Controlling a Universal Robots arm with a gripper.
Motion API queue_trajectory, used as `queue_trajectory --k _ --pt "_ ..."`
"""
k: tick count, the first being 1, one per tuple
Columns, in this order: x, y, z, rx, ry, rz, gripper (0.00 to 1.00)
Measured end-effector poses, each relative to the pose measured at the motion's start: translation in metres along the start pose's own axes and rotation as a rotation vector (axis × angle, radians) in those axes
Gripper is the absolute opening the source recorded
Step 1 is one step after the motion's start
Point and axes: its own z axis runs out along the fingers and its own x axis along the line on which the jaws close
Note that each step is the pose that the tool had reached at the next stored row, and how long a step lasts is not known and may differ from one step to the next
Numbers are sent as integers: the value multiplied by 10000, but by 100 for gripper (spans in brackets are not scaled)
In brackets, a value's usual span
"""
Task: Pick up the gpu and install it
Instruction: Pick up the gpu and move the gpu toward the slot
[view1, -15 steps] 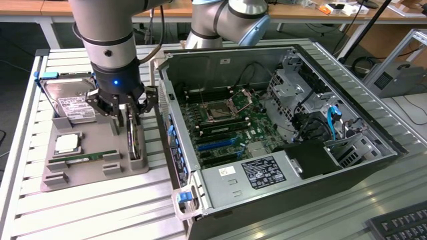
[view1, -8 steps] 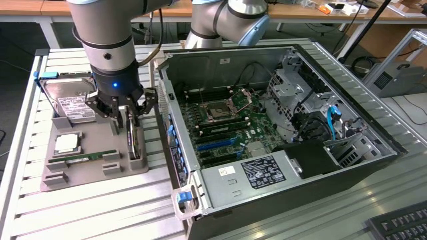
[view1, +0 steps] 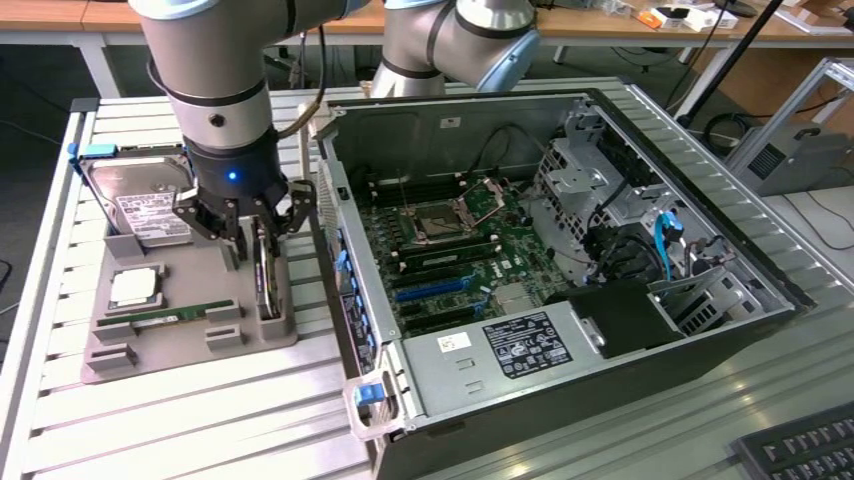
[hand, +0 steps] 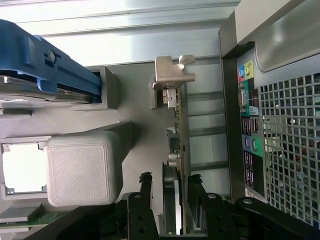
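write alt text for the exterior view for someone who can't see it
The robot's open gripper straddles the gpu, which stands on edge in a grey holder tray on a slatted table. A hard drive lies at the tray's far end, and an open computer case sits on the exterior view's right.

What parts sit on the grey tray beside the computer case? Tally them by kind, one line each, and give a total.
Hard drive: 1
Processor chip: 1
Memory stick: 1
gpu: 1
Total on the grey tray: 4
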Motion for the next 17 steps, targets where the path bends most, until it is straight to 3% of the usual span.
queue_trajectory --k 12,15,17 --pt "1 0 36 0 0 0 42" --pt "1 0 36 0 0 0 30" --pt "1 0 36 1 1 0 30"
